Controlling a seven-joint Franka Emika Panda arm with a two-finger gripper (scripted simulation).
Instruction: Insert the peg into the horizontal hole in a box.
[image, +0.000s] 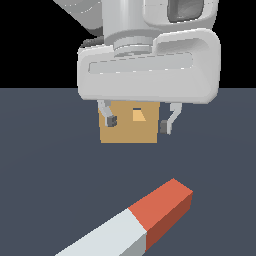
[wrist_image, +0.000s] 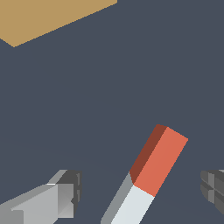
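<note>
The peg (image: 135, 220) lies flat on the dark floor near the camera in the exterior view, its red-orange end pointing toward the exterior view's right and its white part running off the lower edge. In the wrist view the peg (wrist_image: 151, 173) shows below and between the fingers. The tan box (image: 129, 125) stands behind the gripper, with its lighter hole (image: 138, 115) facing the camera; in the wrist view only a corner of the box (wrist_image: 43, 17) shows. My gripper (image: 137, 122) hangs open above the floor, holding nothing, its fingertips (image: 111, 120) in front of the box.
The dark grey floor (image: 45, 165) extends all around. The large white hand housing (image: 150, 65) hides the box's upper edge in the exterior view.
</note>
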